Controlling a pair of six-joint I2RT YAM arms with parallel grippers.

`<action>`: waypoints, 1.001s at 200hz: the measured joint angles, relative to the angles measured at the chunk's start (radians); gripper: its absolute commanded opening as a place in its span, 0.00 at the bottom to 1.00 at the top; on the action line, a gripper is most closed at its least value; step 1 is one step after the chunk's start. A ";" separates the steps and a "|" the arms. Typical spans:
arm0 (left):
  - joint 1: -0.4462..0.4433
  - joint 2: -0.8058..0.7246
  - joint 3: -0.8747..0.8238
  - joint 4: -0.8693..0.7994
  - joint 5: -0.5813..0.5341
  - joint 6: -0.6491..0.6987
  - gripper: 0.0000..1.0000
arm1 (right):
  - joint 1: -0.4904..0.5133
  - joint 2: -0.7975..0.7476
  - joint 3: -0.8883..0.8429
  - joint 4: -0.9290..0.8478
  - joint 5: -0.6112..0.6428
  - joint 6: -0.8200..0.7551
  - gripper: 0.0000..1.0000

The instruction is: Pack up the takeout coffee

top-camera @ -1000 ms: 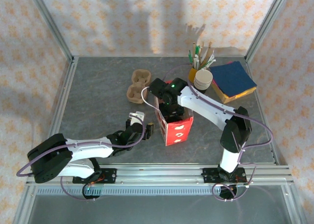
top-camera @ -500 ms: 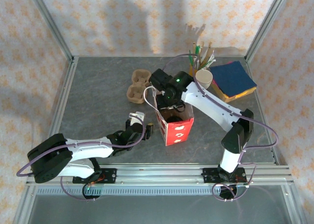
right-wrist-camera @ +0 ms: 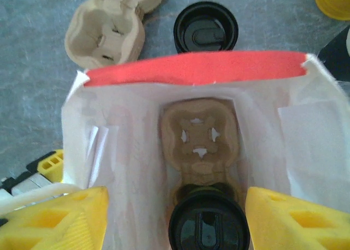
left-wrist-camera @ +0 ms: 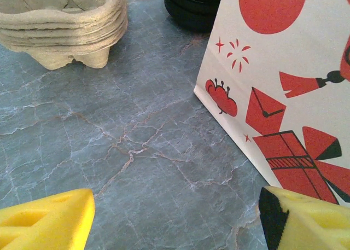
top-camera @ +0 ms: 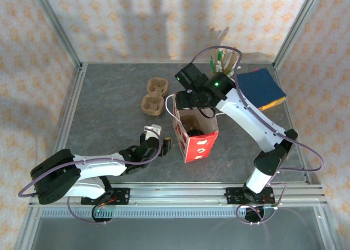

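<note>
My right gripper [right-wrist-camera: 176, 206] hangs open over the paper bag [right-wrist-camera: 191, 69] holding the lidded coffee cup [right-wrist-camera: 209, 231]; my left gripper [left-wrist-camera: 176, 206] stands open beside it.

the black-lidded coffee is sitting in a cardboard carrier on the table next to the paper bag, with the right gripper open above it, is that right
Not quite. The takeout coffee sits in a cardboard carrier inside the paper bag, not on the table next to it; the right wrist view looks down into the bag. The right gripper is open above it.
</note>
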 measured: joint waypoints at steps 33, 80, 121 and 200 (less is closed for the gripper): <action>0.000 0.000 0.013 -0.005 -0.006 0.000 0.80 | -0.045 -0.050 0.000 0.063 -0.006 0.000 0.67; 0.000 -0.014 0.018 -0.021 -0.023 0.000 0.81 | -0.097 -0.103 0.000 0.151 -0.031 -0.004 0.67; 0.000 -0.034 0.030 -0.041 -0.027 0.000 0.81 | -0.109 -0.105 0.000 0.208 -0.059 -0.015 0.68; 0.000 -0.084 0.034 -0.076 -0.046 0.000 0.81 | -0.143 -0.156 0.000 0.290 -0.049 -0.031 0.70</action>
